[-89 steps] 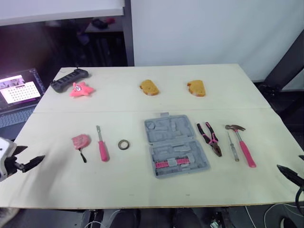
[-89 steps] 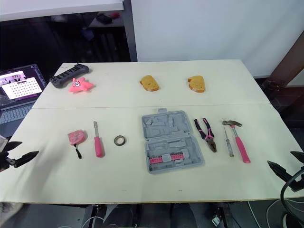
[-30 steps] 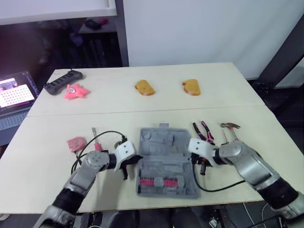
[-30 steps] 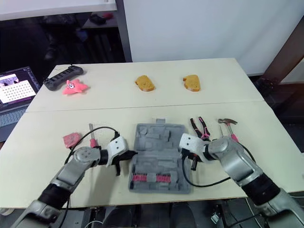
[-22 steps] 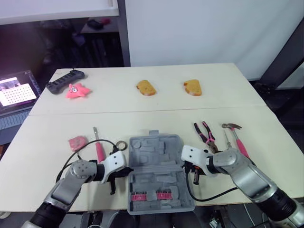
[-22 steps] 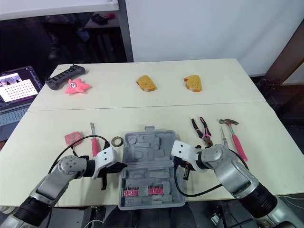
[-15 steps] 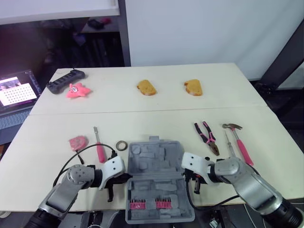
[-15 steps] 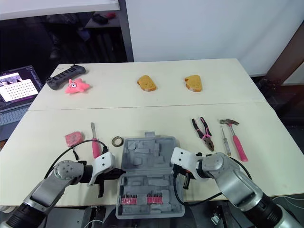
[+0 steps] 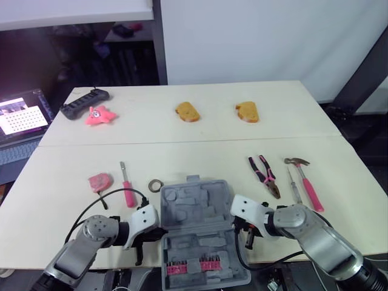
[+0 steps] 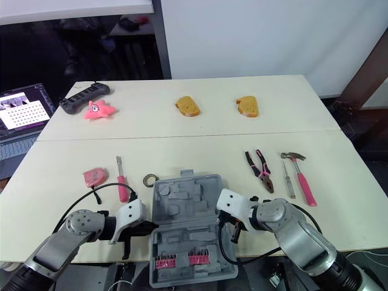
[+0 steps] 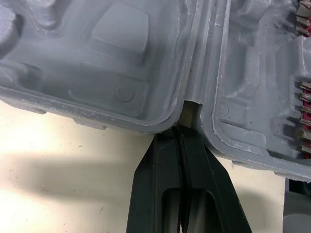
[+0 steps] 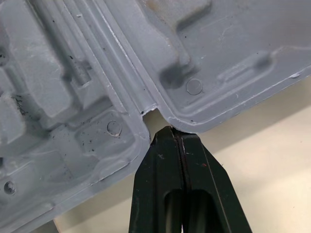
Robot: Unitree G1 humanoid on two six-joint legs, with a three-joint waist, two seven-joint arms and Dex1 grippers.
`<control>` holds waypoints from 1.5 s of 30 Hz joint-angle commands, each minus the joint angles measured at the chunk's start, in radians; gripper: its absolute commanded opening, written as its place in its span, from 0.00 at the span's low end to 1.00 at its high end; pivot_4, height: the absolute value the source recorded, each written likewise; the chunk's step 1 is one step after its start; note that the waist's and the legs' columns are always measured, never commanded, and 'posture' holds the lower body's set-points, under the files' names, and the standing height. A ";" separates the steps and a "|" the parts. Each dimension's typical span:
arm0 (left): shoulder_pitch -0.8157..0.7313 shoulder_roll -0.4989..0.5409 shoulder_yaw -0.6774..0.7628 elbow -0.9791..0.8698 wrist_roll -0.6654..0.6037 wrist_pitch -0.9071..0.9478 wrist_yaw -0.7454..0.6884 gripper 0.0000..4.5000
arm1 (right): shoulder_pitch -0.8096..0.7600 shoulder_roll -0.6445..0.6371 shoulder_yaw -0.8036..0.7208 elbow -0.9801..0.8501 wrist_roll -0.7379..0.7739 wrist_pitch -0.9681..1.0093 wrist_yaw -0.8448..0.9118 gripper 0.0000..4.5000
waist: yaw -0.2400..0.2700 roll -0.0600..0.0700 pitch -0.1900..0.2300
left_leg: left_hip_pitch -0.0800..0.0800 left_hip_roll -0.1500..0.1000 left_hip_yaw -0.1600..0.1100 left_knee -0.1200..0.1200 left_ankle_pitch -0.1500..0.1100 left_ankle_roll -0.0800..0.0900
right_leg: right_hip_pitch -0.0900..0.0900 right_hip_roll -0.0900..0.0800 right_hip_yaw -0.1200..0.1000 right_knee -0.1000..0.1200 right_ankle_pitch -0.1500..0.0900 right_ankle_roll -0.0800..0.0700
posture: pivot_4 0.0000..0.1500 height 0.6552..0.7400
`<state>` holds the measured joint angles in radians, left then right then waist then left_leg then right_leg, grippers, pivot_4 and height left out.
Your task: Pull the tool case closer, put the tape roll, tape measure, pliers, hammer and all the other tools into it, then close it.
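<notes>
Grey moulded plastic, the open tool case (image 9: 197, 233) lies at the bench's (image 9: 200, 130) front edge, its near half apparently overhanging. The left gripper (image 11: 180, 133) and right gripper (image 12: 171, 130) each meet the case's rim at a hinge notch, fingers pressed together and clamping nothing. Judged risks: further pulling may tip the case off the bench and spill its row of bits (image 9: 193, 265), and the unclamped tips may slip off the rim. Count: one case and six loose tools, none yet inside. Left of the case lie one tape roll (image 9: 155, 185), one pink-handled screwdriver (image 9: 127, 187) and one tape measure (image 9: 100, 180); right of it, one pliers (image 9: 265, 176), one slim screwdriver (image 9: 293, 185) and one hammer (image 9: 305, 182). Beyond it lie two orange sponges (image 9: 187, 111), one pink toy (image 9: 100, 115) and one black device (image 9: 85, 103).
</notes>
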<state>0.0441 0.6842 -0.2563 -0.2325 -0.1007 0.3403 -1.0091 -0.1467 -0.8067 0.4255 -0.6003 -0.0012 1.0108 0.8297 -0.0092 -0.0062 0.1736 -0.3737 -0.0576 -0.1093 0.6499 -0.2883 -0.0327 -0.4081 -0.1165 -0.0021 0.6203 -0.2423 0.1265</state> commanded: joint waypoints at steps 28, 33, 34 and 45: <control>-0.053 -0.047 -0.026 0.064 0.017 -0.032 0.033 0.00 | -0.001 -0.069 -0.008 -0.010 0.052 0.014 -0.018 0.01 | 0.020 0.000 0.000 | 0.000 0.000 0.000 0.000 0.000 0.000 | 0.001 0.000 0.000 -0.001 0.000 0.000 | 1.00 1.00; -0.049 -0.039 -0.023 0.057 0.010 -0.023 0.031 0.00 | -0.002 -0.080 -0.018 0.000 0.054 0.008 -0.025 0.01 | 0.022 0.000 0.000 | 0.000 0.000 0.000 0.000 0.000 0.000 | 0.001 0.000 0.000 -0.001 0.000 0.000 | 1.00 1.00; -0.047 -0.035 -0.021 0.057 0.012 -0.024 0.032 0.00 | 0.000 -0.085 -0.019 0.002 0.055 0.006 -0.024 0.01 | 0.022 0.000 0.000 | 0.000 0.000 0.000 0.000 0.000 0.000 | 0.001 0.000 0.000 -0.001 0.000 0.000 | 1.00 1.00; 0.022 0.097 0.189 -0.023 -0.109 0.013 -0.006 0.00 | 0.152 -0.148 -0.348 -0.039 0.163 -0.123 0.020 0.01 | 0.020 -0.001 0.001 | -0.001 0.000 0.000 0.000 0.000 0.000 | -0.001 0.001 -0.001 -0.001 0.000 0.000 | 1.00 1.00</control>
<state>0.0487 0.7516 -0.1602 -0.2048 -0.1553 0.3381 -1.0015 -0.0184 -0.9529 0.2023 -0.5780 0.1127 0.9464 0.8265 0.0104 -0.0072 0.1746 -0.3755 -0.0566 -0.1092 0.6491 -0.2886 -0.0322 -0.4093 -0.1158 -0.0027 0.6188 -0.2424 0.1264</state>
